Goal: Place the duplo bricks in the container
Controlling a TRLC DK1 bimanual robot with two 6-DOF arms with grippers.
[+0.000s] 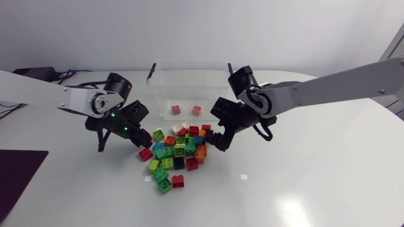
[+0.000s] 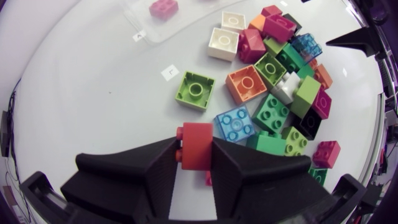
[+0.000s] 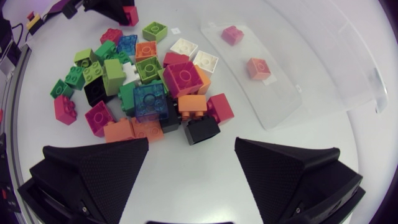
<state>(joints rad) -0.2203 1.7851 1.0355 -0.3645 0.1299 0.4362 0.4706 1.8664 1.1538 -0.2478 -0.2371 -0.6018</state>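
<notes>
Early stage: only pink brick (image 1: 176, 110) & orange-red brick (image 1: 197, 110) inside clear plastic container (image 1: 189, 70). Multicolour duplo pile (image 1: 180, 150) left on white counter (image 1: 303, 180), just in front of container. L hand (image 2: 196, 152) clamped on red brick (image 2: 198, 143), off container's left-front corner. R hand (image 1: 219, 141) spread wide, empty, off its right-front corner.

The left arm (image 1: 44, 93) is a long silver-grey tube. Near its end sits a round silver disc (image 1: 101, 103), with a round black joint (image 1: 117, 82) above it. Two tiny green lights (image 1: 114, 115) glow on its black end part, and thin black cables (image 1: 100, 144) run beside it. The right arm (image 1: 341, 81) is pale grey too, with a fat black knuckle (image 1: 242, 79) and a black cable loop (image 1: 269, 131). The left gripper (image 2: 196, 147) has two wide, smooth black wedges. The right gripper (image 3: 191, 142) has black fingers (image 3: 93, 168) with a bumpy, dotted skin.
</notes>
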